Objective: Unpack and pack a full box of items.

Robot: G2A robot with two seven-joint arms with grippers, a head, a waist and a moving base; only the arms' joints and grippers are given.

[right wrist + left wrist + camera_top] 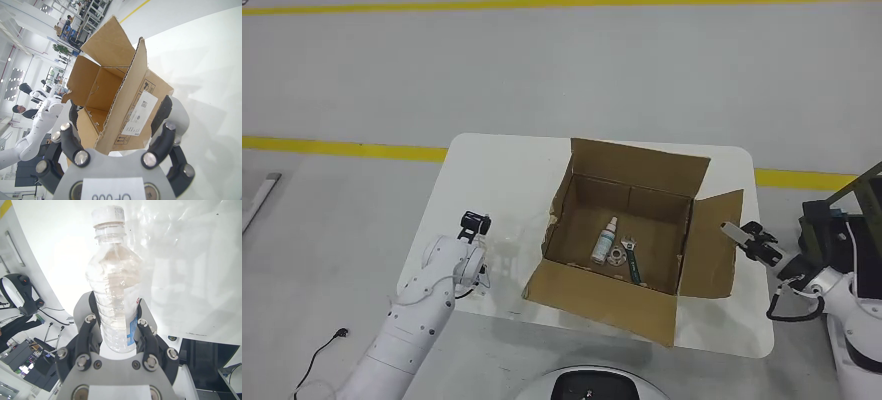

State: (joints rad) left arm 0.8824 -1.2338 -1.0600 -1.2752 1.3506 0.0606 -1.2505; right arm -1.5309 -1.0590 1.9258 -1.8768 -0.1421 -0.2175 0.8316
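Cardboard box (627, 240) open at frame centre on white counter (492, 170), flaps splayed. Spray bottle (605, 240) and wrench (633, 260) lie on box floor. Right flap (712, 245) stands between box interior and right gripper (750, 240). Bare counter left of box; left gripper (477, 225) over it, near counter's left edge. Left fingers (81, 308) clamp clear water bottle (113, 285) low on body. Right fingers (164, 109) spread wide, holding nothing, just beside flap.

The base of the water bottle (113, 285) is in view just short of the body of the left pincer (116, 308). In the cardboard box (642, 165), the round part (616, 254) beside the wrench (633, 262) is too small to identify. In the right wrist view, the right flap (132, 85) screens the box floor.
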